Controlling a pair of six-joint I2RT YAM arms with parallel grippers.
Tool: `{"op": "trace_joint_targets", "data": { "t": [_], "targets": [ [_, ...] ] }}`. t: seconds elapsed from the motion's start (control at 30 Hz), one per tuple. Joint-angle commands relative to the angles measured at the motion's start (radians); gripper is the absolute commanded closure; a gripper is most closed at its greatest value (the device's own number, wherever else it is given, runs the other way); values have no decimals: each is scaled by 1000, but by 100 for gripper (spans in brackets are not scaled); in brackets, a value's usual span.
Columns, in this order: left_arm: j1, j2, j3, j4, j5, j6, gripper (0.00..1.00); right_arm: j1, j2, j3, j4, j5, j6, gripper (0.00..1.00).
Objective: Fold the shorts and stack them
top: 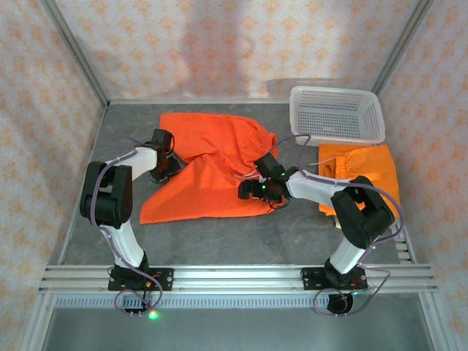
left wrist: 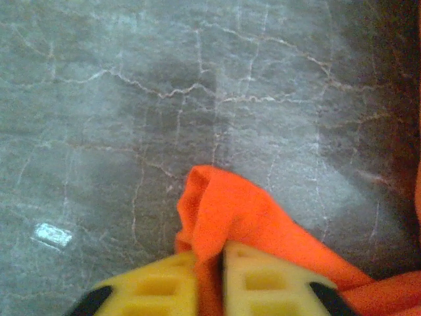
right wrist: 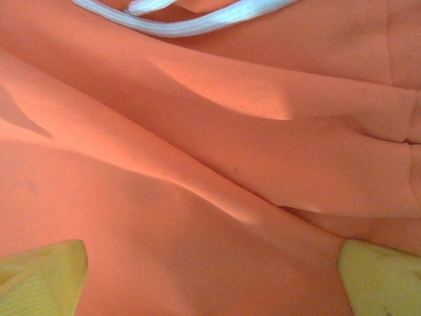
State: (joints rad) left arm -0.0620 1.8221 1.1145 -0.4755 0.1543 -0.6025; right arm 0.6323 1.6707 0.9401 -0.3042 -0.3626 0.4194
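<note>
- The spread orange shorts [top: 212, 172] lie crumpled in the middle of the table [top: 219, 238].
- At their 9 o'clock edge, the left gripper [left wrist: 210, 266] is pinched tight on a raised fold of the cloth.
- At their 3 o'clock side is the right gripper [right wrist: 210, 276], its fingers wide apart over the cloth near a white drawstring [right wrist: 191, 23]. Whether they touch the cloth is unclear.
- A second orange pair [top: 362, 175] lies further toward 3 o'clock, at 6 o'clock of the white basket [top: 336, 113].

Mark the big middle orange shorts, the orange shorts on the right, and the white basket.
big middle orange shorts [top: 208, 183], top view, flat centre of cloth.
orange shorts on the right [top: 369, 164], top view, top layer.
white basket [top: 338, 123], top view, near wall.
</note>
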Motion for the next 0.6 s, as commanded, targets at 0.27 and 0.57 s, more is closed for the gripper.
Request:
{"op": "trace_joint_targets", "data": {
  "t": [0.27, 0.57],
  "targets": [
    [162, -205, 48, -56, -85, 15, 100, -3, -13, -74, -27, 57, 25, 2],
    [249, -174, 107, -58, -35, 17, 90, -2, -11, -101, 3, 34, 56, 3]
  ]
}}
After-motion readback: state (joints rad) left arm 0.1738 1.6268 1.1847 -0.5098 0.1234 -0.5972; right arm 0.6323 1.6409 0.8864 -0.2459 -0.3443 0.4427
